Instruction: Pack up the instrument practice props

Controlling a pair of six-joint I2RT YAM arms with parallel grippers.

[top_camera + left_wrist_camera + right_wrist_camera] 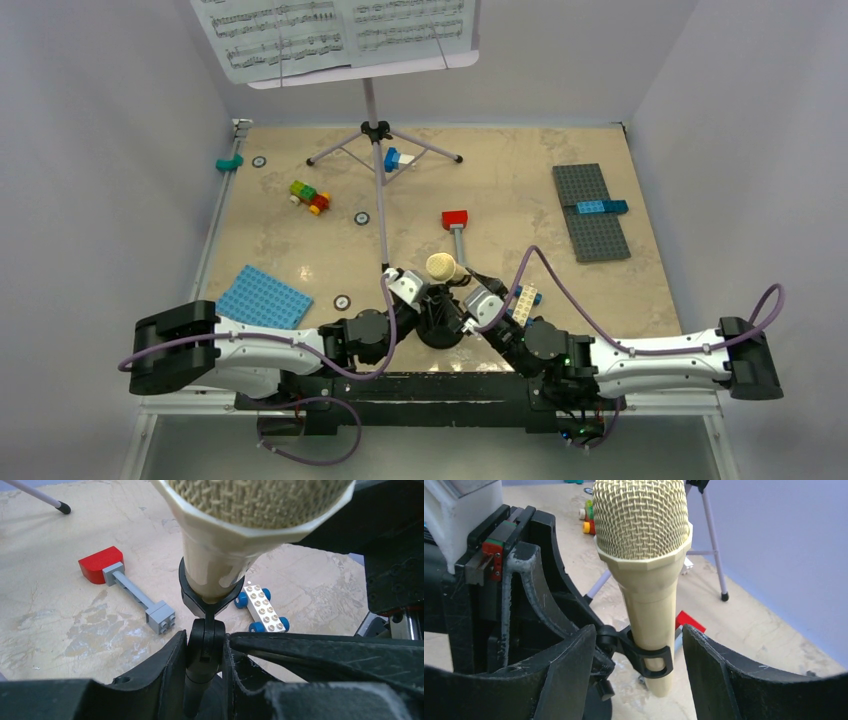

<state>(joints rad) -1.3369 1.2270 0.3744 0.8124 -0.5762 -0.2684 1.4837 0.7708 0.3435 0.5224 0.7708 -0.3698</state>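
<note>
The cream-yellow microphone (441, 266) sits in the clip of the black round-base mic stand (437, 332) at the near middle of the table. My left gripper (204, 637) is shut on the stand's swivel joint (205, 647) just below the clip; the microphone (250, 510) rises above it. My right gripper (638, 635) is open, one jaw on each side of the microphone's handle (649, 605) and the clip (651, 659), not touching them. The lilac tripod music stand (372, 100) stands at the far edge with white sheet-music pages (335, 30) on it.
A red and grey brick piece (455, 226) lies just beyond the microphone. A white wheeled brick (524, 303) sits by my right gripper. A blue studded plate (264, 297) lies at near left, a grey plate (591, 212) at right. Coloured bricks (310, 196) lie at far left.
</note>
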